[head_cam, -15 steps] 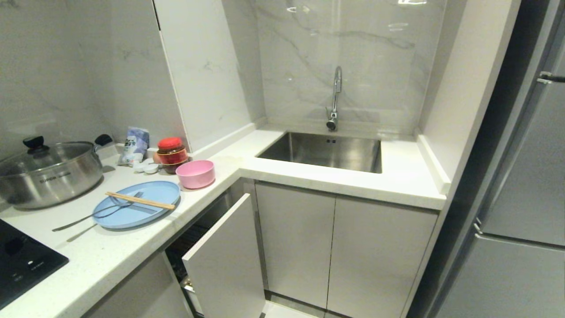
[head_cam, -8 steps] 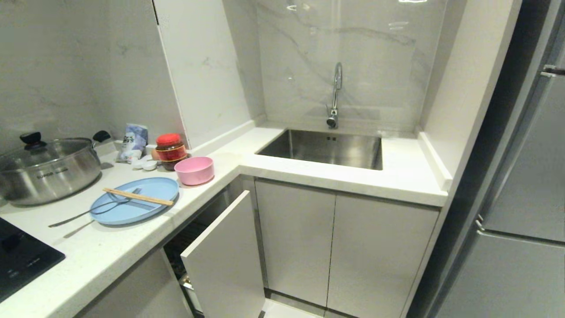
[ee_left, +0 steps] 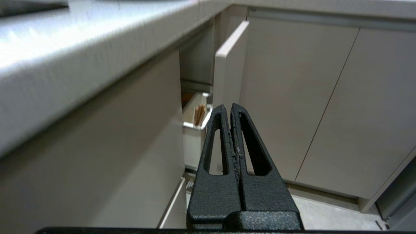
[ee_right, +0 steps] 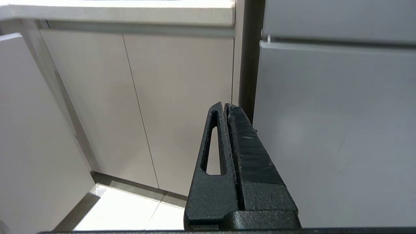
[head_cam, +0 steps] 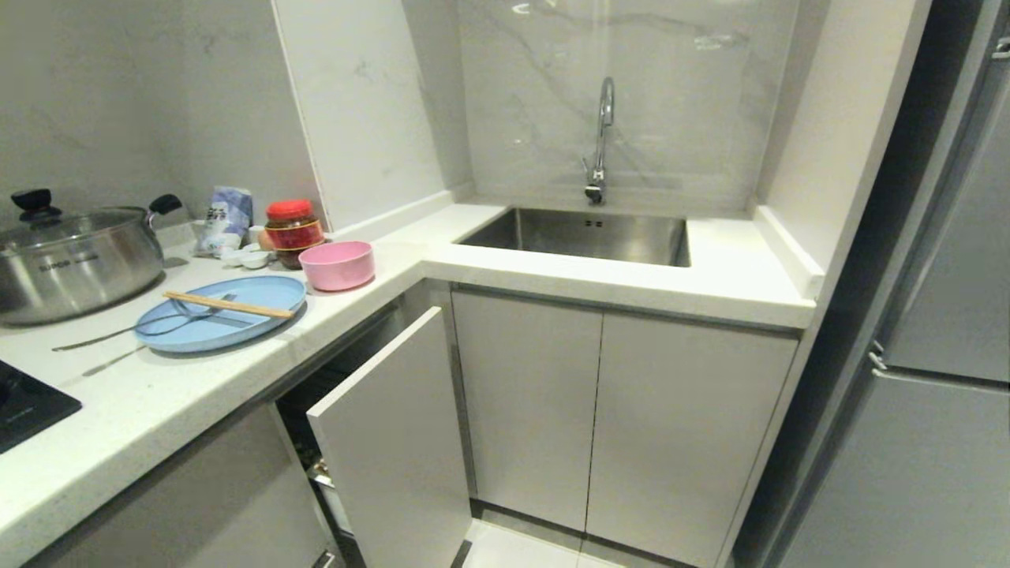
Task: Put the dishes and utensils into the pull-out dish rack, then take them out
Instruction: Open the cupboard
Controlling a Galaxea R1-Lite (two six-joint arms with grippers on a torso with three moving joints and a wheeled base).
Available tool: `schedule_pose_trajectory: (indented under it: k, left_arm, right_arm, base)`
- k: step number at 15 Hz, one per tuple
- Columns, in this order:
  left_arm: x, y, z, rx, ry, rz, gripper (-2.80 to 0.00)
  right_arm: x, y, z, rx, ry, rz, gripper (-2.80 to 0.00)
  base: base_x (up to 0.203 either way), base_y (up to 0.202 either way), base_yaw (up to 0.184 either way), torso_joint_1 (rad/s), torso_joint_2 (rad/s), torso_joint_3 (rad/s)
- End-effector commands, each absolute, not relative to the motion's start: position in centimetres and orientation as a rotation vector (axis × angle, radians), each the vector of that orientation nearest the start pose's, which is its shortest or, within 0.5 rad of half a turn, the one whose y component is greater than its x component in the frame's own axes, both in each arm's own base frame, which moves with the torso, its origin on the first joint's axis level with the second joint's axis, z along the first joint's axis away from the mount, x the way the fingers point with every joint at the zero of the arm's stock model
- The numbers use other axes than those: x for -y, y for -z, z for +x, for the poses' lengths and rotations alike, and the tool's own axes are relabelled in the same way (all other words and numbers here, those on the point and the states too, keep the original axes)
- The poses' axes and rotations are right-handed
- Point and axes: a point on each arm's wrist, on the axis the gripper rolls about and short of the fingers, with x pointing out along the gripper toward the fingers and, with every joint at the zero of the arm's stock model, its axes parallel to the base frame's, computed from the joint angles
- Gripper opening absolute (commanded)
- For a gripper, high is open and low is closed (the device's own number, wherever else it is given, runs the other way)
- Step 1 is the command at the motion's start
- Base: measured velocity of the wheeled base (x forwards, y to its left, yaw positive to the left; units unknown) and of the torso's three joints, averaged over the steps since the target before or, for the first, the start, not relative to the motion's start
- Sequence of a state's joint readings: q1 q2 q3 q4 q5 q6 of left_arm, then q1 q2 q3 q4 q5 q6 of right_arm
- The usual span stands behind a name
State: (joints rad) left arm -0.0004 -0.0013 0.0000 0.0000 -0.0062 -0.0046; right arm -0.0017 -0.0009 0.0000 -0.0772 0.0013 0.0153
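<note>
On the tabletop [head_cam: 237,371] lay the plate [head_cam: 237,319], chopsticks [head_cam: 227,304], fork [head_cam: 118,338] and bowl [head_cam: 337,265], unloaded above the part-open rack [head_cam: 387,442], while left gripper [ee_left: 231,110] and right gripper [ee_right: 226,109] hung clenched, empty; loading looked unstarted, needing the rack pulled further.

Partly hidden and cropped items in the kitchen corner.
In the head view the pull-out dish rack [head_cam: 327,465] was mostly concealed behind its white panel front [head_cam: 394,442], only a dark gap and a sliver of metal showing at 9 o'clock of the panel; its wires and prongs could not be made out. The steel pot [head_cam: 75,264] and the black cooktop [head_cam: 24,402] were cut by the picture's 9 o'clock edge. The fork [head_cam: 118,335] lay partly under the chopsticks [head_cam: 229,305]. From the left wrist, the countertop edge [ee_left: 81,61] was blurred, and the utensil cup [ee_left: 194,130] showed only partly beside the panel.
</note>
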Motion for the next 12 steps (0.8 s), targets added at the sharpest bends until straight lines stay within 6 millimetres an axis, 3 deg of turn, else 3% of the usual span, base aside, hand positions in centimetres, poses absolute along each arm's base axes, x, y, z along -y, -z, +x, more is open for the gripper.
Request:
schedule_pose_trajectory:
  k: [1, 5, 12]
  left_arm:
    - [0.01, -7.42, -2.25, -0.005, 0.006, -0.005, -2.8]
    - [0.01, -7.42, -2.25, -0.005, 0.006, -0.005, -2.8]
    - [0.01, -7.42, -2.25, -0.004, 0.006, -0.005, -2.8]
  right_arm:
    - [-0.01, -7.62, -2.11, 0.054, 0.0, 0.015, -2.8]
    - [-0.01, -7.62, -2.11, 0.054, 0.0, 0.015, -2.8]
    - [-0.01, -7.62, -2.11, 0.054, 0.0, 0.015, -2.8]
  base:
    - [0.0, 0.0, 0.0, -0.211, 0.47, 0.276]
    - [0.0, 0.0, 0.0, -0.163, 0.39, 0.223]
    - [0.0, 0.0, 0.0, -0.013, 0.04, 0.021]
